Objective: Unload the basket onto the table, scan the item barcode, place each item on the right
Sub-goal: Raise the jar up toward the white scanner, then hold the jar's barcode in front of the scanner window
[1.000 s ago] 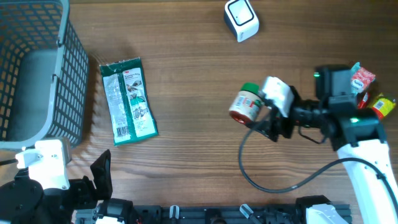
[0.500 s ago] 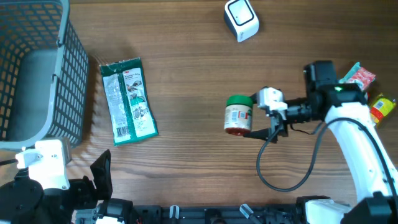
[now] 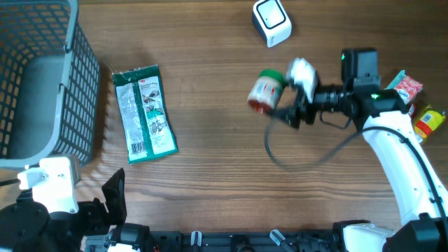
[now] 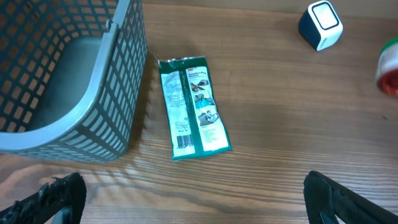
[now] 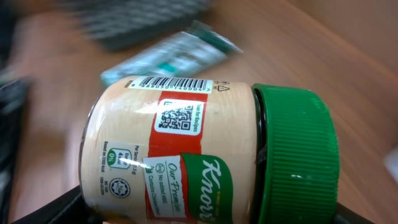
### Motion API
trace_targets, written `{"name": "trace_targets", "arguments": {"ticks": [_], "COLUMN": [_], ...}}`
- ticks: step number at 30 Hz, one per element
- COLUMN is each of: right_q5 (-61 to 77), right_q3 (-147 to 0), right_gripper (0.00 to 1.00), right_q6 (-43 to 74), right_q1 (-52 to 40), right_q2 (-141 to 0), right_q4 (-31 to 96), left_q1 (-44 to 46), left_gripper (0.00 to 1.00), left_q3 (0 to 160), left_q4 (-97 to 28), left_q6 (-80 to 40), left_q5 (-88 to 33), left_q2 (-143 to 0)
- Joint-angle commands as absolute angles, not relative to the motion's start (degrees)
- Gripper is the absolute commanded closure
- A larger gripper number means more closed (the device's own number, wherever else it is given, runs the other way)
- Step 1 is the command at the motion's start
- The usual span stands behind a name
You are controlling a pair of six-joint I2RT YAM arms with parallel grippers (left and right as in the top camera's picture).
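Holding a Knorr jar [image 3: 264, 93] on its side above a wooden table [image 3: 210, 196], the right gripper [image 3: 283, 94] sits right of centre in the overhead view, its jaws clamped around the jar's body. The jar's green lid [image 3: 274, 75] points toward the upper right. A white and dark blue barcode scanner [image 3: 271, 22] stands near the top edge, just above the jar and apart from it.

In the right wrist view the jar fills the frame. Its barcode [image 5: 177, 82] runs along the upper edge of the label, and a QR code [image 5: 179, 118] sits below it.

The left gripper [image 4: 199, 208] rests at the bottom left of the overhead view, jaws wide apart and holding nothing. A green packet [image 3: 145, 112] lies flat left of centre, beside a grey basket [image 3: 82, 84] in the upper left corner.

Risks, as a judgement: the barcode wraps round a curved surface near the label's edge, so a small error in tilt or roll could turn it away from the scanner and no read would follow. The jar and arm look smeared, so speed may also spoil the read. A smooth round jar held by its sides could slip or twist.
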State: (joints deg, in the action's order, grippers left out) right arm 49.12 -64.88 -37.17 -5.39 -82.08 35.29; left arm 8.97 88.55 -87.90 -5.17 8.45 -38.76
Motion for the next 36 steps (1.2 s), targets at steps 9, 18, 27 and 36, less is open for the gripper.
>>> {"name": "trace_targets", "arguments": {"ticks": [9, 18, 27, 36], "right_q5": [18.61, 13.1, 7.29, 7.97], "right_q3": [-97.82, -126.02, -140.66, -140.62], "right_gripper": [0.96, 0.96, 0.96, 0.96], "right_q6": [-9.54, -12.01, -12.01, -18.39], "right_q1": [-7.68, -12.53, -10.87, -7.68], "right_q2": [-90.74, -116.05, -134.91, -140.86], "right_q4": [55.2, 71.79, 67.66, 56.07], "left_q1": [8.78, 8.78, 8.78, 8.78], "left_gripper": [0.0, 0.0, 0.0, 0.0], "left_q3": [88.62, 88.62, 88.62, 88.62], "left_q4": [-87.79, -87.79, -87.79, -87.79], "left_q6": [-4.49, -4.49, -4.49, -4.49], "left_q5": [8.16, 8.14, 8.16, 8.14], "left_q2": [-38.72, -38.72, -38.72, -38.72]}}
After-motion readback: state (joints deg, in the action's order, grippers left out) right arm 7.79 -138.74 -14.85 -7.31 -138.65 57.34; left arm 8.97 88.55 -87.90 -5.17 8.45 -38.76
